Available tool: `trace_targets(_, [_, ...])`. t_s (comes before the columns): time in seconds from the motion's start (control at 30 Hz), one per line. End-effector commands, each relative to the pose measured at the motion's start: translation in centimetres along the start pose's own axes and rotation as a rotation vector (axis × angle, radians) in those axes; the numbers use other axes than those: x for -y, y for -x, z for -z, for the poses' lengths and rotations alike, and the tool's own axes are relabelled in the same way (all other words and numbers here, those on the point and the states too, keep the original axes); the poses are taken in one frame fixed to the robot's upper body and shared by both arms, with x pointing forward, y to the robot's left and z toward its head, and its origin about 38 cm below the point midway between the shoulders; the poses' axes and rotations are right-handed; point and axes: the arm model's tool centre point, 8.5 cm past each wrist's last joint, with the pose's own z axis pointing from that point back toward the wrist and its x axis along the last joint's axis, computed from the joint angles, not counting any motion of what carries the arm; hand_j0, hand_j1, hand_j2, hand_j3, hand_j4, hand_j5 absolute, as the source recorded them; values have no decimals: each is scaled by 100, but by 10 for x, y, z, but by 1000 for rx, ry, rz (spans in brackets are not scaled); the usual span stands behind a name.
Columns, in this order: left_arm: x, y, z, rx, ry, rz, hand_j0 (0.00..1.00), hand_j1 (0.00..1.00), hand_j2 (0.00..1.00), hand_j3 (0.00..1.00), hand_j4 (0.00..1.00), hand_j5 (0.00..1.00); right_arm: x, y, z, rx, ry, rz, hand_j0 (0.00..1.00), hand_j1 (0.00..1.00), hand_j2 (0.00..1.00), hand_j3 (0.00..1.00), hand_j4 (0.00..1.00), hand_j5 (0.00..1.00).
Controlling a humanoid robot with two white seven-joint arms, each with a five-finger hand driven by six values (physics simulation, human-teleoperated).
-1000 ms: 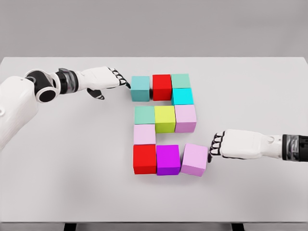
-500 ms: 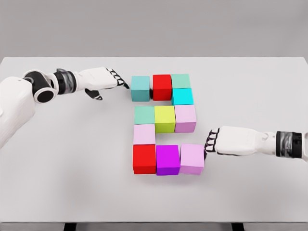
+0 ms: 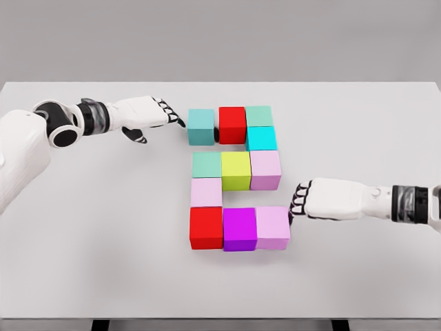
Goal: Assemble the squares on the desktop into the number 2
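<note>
Coloured cubes lie on the white table (image 3: 103,241) in a 2-like figure. Top row: a teal cube (image 3: 200,126) standing slightly apart, a red cube (image 3: 232,124), a green cube (image 3: 259,115), with a cyan cube (image 3: 262,138) below it. Middle row: a green cube (image 3: 207,165), a yellow cube (image 3: 236,170), a pink cube (image 3: 265,169). Below sits a pale pink cube (image 3: 207,192). Bottom row: a red cube (image 3: 207,227), a purple cube (image 3: 240,228), a pink cube (image 3: 273,227). My left hand (image 3: 165,114) points its fingertips at the teal cube's left side, holding nothing. My right hand (image 3: 301,200), fingers curled, touches the bottom pink cube's right side.
Wide bare table surface lies to the left, right and front of the figure. The table's front edge (image 3: 220,318) runs along the bottom of the view.
My right hand moved left and pushed the tilted bottom pink cube flush against the purple cube. The left hand barely shifted.
</note>
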Motion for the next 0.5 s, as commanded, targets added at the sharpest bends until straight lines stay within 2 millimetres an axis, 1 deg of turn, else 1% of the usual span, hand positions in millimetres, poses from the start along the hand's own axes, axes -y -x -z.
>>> trace_targets(0.0, [-1, 0, 0, 0, -6, -4, 89, 89, 89, 89, 89, 89, 1, 6, -3, -19, 5, 3, 60, 60, 60, 60, 60, 60])
trace_targets(0.1, [-1, -1, 1, 2, -7, -6, 89, 89, 89, 89, 89, 89, 10, 19, -16, -71, 19, -13, 62, 62, 62, 62, 62, 62])
trace_targets(0.13, [-2, -1, 1, 3, -8, -5, 89, 89, 89, 89, 89, 89, 13, 24, -23, -93, 23, -18, 71, 71, 71, 71, 71, 71])
trace_targets(0.17, [-2, -1, 1, 3, -8, -5, 89, 89, 89, 89, 89, 89, 19, 29, -30, -115, 33, -30, 87, 87, 87, 87, 87, 87])
trace_targets(0.2, [-2, -1, 1, 3, -8, -5, 89, 89, 89, 89, 89, 89, 27, 33, -39, -138, 47, -41, 99, 99, 99, 99, 99, 99])
trace_targets(0.27, [-2, -2, 2, 4, -9, -5, 89, 89, 89, 89, 89, 89, 41, 40, -63, -193, 67, -67, 100, 100, 100, 100, 100, 100])
trace_targets(0.33, [-4, -3, 2, 8, -13, -3, 89, 89, 89, 89, 89, 89, 58, 49, -76, -234, 101, -95, 100, 100, 100, 100, 100, 100])
trace_targets(0.37, [-5, -4, 3, 12, -16, 1, 89, 89, 89, 89, 89, 89, 62, 51, -80, -248, 115, -97, 100, 100, 100, 100, 100, 100])
trace_targets(0.4, [-6, -5, 3, 13, -17, 1, 89, 89, 89, 89, 89, 89, 69, 56, -88, -275, 157, -78, 100, 100, 100, 100, 100, 100])
trace_targets(0.47, [-3, -6, 4, 16, -14, -3, 89, 89, 89, 89, 89, 89, 74, 72, -109, -361, 218, -64, 100, 100, 100, 100, 100, 100])
